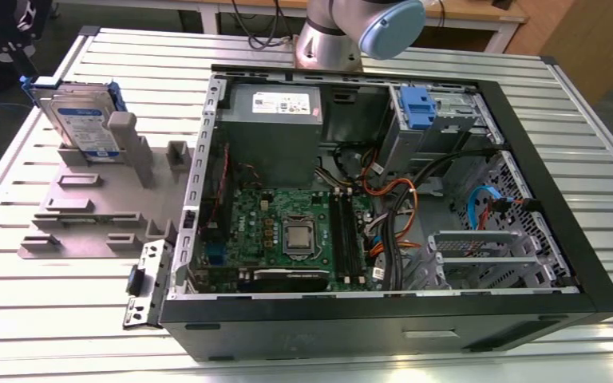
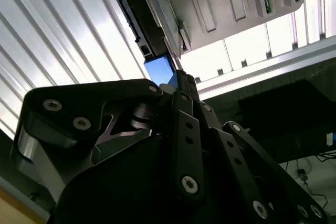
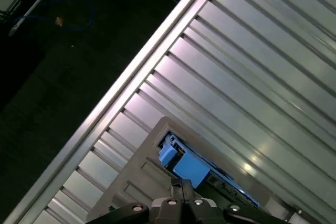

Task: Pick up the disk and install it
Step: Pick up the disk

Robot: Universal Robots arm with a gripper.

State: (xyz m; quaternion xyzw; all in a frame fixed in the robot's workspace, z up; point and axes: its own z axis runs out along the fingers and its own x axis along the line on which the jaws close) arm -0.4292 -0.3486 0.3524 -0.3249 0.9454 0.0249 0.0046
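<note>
– At the pincer tips, first wrist view: your gripper (image 3: 181, 183) is sitting with its jaws drawn together, clamping nothing. It is pointing at the blue carrier end of the disk (image 3: 185, 165).

– Agreed. You are working the pick-up step; the install is not yet begun. In the exterior view the disk (image 1: 77, 112) is standing on edge in the grey stand (image 1: 83, 209) with nothing touching it. The stand is lying just beside the open computer case (image 1: 392, 199) on the slatted table (image 1: 573, 128).

– Judgement: the grasp is calling for you to part the jaws enough to straddle the carrier frame. It is also calling for a square line-up, because the stand's posts are crowding the disk.

– Hard to read: the gripper's own linkage is blocking much of the second wrist view, leaving you one edge of the disk. The gap between tips and carrier is not reading reliably from either wrist view. The arm (image 1: 360, 32) is running off the exterior view's top edge.
</note>
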